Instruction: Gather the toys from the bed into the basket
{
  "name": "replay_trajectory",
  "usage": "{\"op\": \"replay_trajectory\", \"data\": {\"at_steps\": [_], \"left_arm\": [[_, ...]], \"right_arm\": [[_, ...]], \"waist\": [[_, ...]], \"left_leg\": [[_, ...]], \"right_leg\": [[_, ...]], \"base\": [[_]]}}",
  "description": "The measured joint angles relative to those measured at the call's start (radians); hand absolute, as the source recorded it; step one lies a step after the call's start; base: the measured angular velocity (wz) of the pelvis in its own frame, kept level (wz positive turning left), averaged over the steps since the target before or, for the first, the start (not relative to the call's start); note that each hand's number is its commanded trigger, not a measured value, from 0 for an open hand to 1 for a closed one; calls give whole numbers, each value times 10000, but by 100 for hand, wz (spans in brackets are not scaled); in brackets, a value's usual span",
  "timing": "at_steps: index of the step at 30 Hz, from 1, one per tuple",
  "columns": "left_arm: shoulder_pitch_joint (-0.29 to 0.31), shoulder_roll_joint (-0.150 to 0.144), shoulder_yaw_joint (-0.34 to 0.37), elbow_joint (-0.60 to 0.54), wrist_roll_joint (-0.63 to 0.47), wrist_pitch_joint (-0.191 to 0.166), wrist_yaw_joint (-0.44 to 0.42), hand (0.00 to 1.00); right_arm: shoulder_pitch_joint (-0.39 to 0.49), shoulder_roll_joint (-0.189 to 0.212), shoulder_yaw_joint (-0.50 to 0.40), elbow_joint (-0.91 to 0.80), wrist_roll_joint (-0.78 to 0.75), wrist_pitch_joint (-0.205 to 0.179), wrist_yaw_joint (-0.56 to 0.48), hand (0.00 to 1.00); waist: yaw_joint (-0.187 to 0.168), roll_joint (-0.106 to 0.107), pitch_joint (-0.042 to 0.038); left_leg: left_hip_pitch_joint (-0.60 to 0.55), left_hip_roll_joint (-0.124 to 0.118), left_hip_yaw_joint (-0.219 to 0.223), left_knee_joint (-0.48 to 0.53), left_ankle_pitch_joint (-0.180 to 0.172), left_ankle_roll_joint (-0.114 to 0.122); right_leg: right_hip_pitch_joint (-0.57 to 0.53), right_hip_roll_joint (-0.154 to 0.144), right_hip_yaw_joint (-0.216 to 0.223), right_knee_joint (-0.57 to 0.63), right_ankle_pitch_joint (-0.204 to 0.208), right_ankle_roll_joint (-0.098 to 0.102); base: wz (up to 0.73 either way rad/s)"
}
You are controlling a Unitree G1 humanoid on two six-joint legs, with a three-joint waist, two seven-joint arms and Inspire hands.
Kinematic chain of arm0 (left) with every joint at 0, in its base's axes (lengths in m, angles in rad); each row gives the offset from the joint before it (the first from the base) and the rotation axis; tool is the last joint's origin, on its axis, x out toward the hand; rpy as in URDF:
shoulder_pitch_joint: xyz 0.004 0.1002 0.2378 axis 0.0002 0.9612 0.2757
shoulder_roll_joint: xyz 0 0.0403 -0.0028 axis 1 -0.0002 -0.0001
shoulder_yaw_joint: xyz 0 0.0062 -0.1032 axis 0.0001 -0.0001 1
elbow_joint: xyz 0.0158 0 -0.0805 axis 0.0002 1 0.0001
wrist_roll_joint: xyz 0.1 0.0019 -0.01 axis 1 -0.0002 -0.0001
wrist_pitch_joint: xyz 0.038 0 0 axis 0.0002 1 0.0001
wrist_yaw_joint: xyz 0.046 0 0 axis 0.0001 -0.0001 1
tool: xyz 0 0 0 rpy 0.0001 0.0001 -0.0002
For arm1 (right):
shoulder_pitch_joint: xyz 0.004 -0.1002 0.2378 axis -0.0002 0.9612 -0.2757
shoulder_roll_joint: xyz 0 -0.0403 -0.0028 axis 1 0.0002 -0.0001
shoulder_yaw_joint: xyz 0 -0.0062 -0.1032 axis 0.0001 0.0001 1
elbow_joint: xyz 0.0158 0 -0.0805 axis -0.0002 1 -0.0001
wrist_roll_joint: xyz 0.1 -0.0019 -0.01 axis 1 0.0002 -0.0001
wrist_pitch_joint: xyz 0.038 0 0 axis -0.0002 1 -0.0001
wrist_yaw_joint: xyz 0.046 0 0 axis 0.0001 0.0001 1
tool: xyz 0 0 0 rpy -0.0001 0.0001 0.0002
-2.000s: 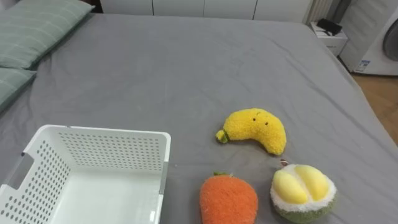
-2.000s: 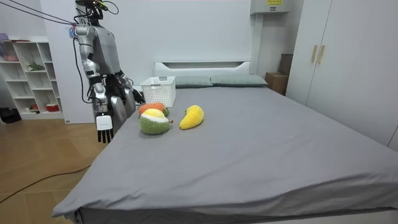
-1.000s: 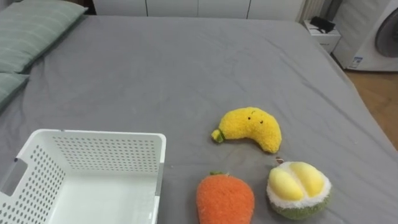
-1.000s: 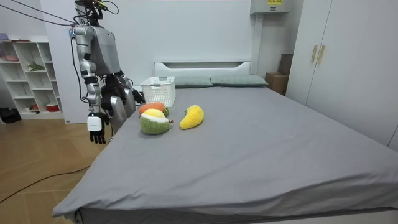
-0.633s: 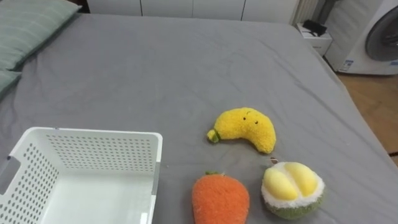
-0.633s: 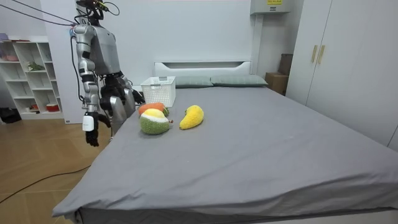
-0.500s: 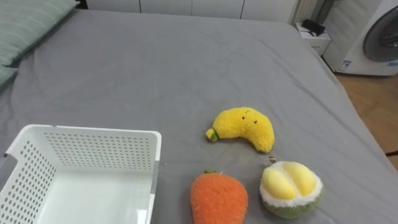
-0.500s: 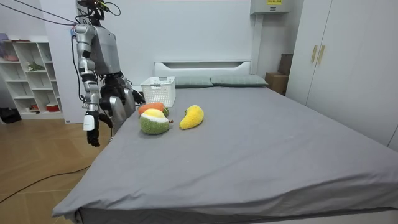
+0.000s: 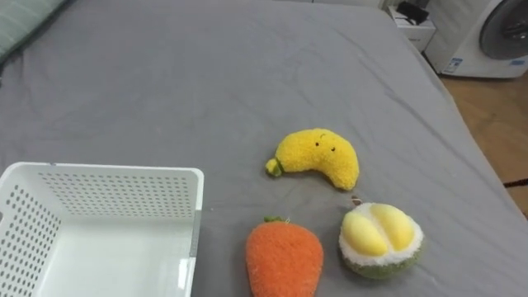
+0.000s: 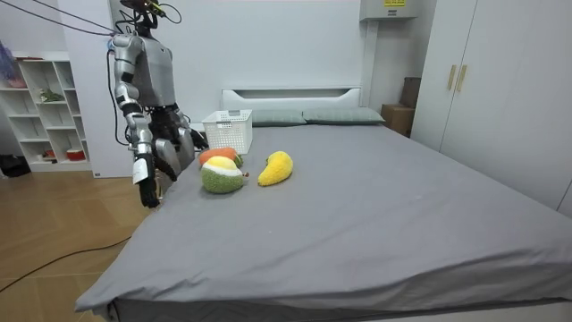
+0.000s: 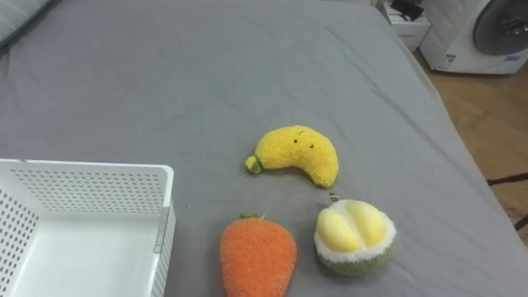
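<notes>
Basket (image 9: 107, 172), white and perforated, sits on the grey bed (image 9: 165, 82) at the left. Right of it I see a fuzzy orange plush carrot (image 9: 284, 257), a yellow plush banana (image 9: 318, 157) beyond it, then a green-rimmed plush durian (image 9: 380, 239). The right hand (image 10: 146, 183) hangs by the bed's edge, apart from the toys; it is open.

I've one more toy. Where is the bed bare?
Bare: the grey sheet beyond the white perforated basket and the yellow plush banana, and the strip between them. Crowded: the near edge, where the orange plush carrot and green-and-cream plush durian sit close by the banana.
</notes>
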Motion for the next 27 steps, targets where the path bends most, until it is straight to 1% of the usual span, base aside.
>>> {"op": "replay_trajectory", "data": {"at_steps": [2, 5, 8, 11, 12, 16, 17, 20, 24, 27], "left_arm": [[0, 17, 0, 19, -63, -86, 3, 0], [23, 16, -16, -119, -70, -174, 44, 0], [40, 30, -47, -234, -125, -173, 65, 0], [53, 78, -281, -303, -204, -24, 49, 0], [54, 105, -342, -353, -198, 8, 6, 0], [100, 172, -452, -512, -186, 52, -156, 0], [125, 186, -453, -618, -187, 116, -238, 0], [131, 186, -468, -680, -186, 248, -300, 0], [133, 187, -613, -770, -178, 414, -310, 0], [137, 186, -634, -842, -175, 449, -294, 0]], "right_arm": [[-13, -18, 6, -732, -284, -56, -132, 0], [49, -63, 43, -2093, -499, -279, -414, 0], [83, -107, 93, -3435, -808, -291, -522, 0], [75, -218, 471, -4799, -897, -293, -580, 0], [50, -220, 589, -5142, -1227, -296, -580, 0], [-20, -228, 927, -5524, -1700, -294, -387, 0], [-20, -229, 989, -5529, -1802, -282, -348, 0], [-20, -232, 1201, -5528, -1962, -258, -346, 0], [-2, -232, 1362, -5522, -2260, -168, -207, 0], [-2, -246, 1601, -5520, -2581, -168, -187, 0]], "waist": [[28, -5, 10], [93, -39, 31], [99, -95, 71], [91, -103, 76], [94, -96, 73], [121, -47, 44], [133, -17, 26], [169, 17, 8], [216, 34, 18], [269, 29, 23]], "left_leg": [[-24, 2, 41, -6, 1, -3], [-99, 3, 42, -12, 4, -7], [-133, 4, 26, -8, 4, -8], [-167, 9, 26, 7, 11, -16], [-176, 12, 32, 13, 12, -17], [-192, 17, 2, 11, 13, -20], [-191, 17, -3, 4, 13, -20], [-190, 21, -32, -4, 13, -20], [-207, 22, 9, -12, 12, -21], [-227, 22, 16, -13, 12, -21]], "right_leg": [[-55, 6, 20, 4, 0, 0], [-136, 12, 17, -6, 1, -2], [-153, 32, -5, -3, 1, -3], [-133, 34, -8, 22, 9, -14], [-131, 34, -24, 22, 11, -17], [-123, 28, -81, 23, 11, -17], [-123, 28, -90, 30, 11, -17], [-127, 11, -95, 37, 13, -20], [-123, 5, -72, 49, 13, -21], [-131, 8, -71, 43, 14, -21]], "base": [[-3], [-2], [0], [0], [4], [4], [0], [0], [0], [0]]}}
